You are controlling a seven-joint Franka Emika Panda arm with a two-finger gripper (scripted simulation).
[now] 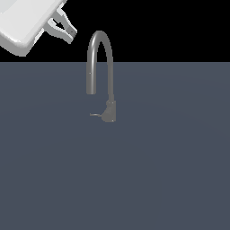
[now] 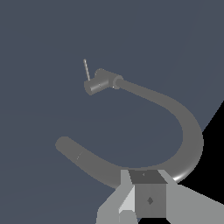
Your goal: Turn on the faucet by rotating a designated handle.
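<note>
- Gripper (image 1: 68, 30) fingers are what we are seeing first in the exterior view, hanging in the upper corner on that view's left, high above the floor and pointing down toward the exterior view's right.
- We are seeing the two fingers meeting at the tips with nothing between them, so the claw is shut and carrying nothing.
- We are noticing the gripper sitting up and to the exterior view's left of the faucet (image 1: 99, 54), near the top of its arch but not touching it.
- In the wrist view we are seeing only part of the gripper (image 2: 144, 199) at the edge of the picture, with the arched spout curving just beyond it.
- We are finding the faucet standing upright on the dark grey floor (image 1: 170, 170), its tube rising from a small blocky base, arching over and opening downward on the exterior view's left side.
- We are spotting the handle (image 1: 95, 115) sticking out sideways from that base toward the exterior view's left, low beneath the spout mouth and well apart from the gripper.
- In the wrist view we are seeing the handle (image 2: 86, 69) as a thin pale rod jutting from the base block.
</note>
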